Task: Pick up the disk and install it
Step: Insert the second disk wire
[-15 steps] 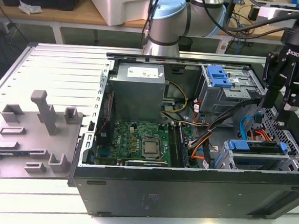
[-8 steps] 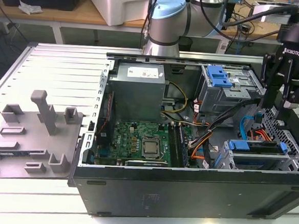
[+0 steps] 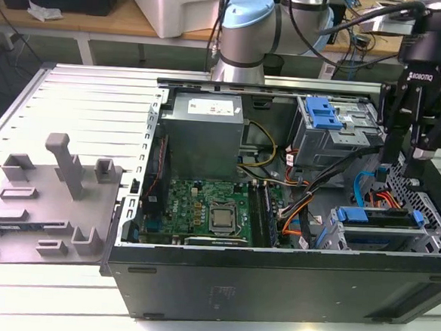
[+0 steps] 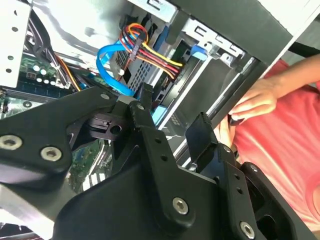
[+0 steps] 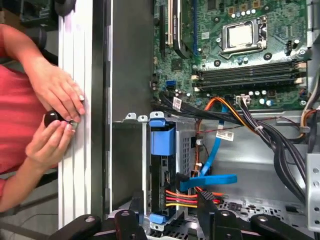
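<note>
Beneath the black two-fingered claw [image 3: 400, 167] lies the open black steel computer case [image 3: 272, 290], laid on its side on a ribbed aluminium table [image 3: 82, 88], its green motherboard [image 3: 202, 206] with a square silver processor socket [image 3: 223, 216] well off to the claw's side. Directly under the claw sits the grey perforated-metal drive cage [image 3: 427, 237], and in it the disk [image 3: 379, 220], a flat silver hard drive framed by a blue plastic carrier bracket, already seated in its slot; in the first wrist view the blue bracket tab [image 5: 162, 140] faces outward and the claw's tips hang just past the disk's cabled end. The claw's fingers [image 5: 205, 202] stand apart and hold nothing, hovering near the cage without touching it.

By my reckoning the drive is dense and rigid, its metal faces smooth and slippery, its innards shock-sensitive; the stiff ribbed plastic bracket edges look the better place to pinch it.

Close beside the claw, a glossy blue flat data cable [image 5: 212, 165] loops, and a red, yellow and orange power bundle [image 5: 180, 196] plugs in. A person's hands [image 5: 55, 115] rest beyond the case wall.
</note>
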### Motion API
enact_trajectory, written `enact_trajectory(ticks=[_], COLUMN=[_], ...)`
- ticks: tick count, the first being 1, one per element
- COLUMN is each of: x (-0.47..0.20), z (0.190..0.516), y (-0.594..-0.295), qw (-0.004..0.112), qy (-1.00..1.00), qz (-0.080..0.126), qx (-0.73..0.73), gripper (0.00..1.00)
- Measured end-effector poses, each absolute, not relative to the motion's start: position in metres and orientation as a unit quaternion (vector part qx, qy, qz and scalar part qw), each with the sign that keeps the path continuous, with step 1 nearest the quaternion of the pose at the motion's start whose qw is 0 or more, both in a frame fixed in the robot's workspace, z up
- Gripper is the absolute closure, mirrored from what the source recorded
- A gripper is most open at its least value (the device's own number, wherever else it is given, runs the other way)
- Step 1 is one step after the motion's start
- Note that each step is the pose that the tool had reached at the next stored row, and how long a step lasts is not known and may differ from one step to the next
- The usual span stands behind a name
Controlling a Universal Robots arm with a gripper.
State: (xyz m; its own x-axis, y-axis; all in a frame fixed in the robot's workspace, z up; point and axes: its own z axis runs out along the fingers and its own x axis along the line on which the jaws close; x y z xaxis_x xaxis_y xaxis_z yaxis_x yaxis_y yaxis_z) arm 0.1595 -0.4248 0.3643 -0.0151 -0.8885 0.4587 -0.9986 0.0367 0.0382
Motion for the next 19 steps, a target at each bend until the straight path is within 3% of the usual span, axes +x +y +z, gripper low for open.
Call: enact_trajectory(ticks=[3,6,19], x=[0.155,0.15,0.148], z=[0.362,0.36,0.351], y=[-0.42,-0.415,-0.4], qw=[0.191,0.2,0.217], qy=[-0.694,-0.692,-0.688], qz=[0.159,0.169,0.186], qx=[0.675,0.673,0.667], gripper=[0.45,0.66,0.66])
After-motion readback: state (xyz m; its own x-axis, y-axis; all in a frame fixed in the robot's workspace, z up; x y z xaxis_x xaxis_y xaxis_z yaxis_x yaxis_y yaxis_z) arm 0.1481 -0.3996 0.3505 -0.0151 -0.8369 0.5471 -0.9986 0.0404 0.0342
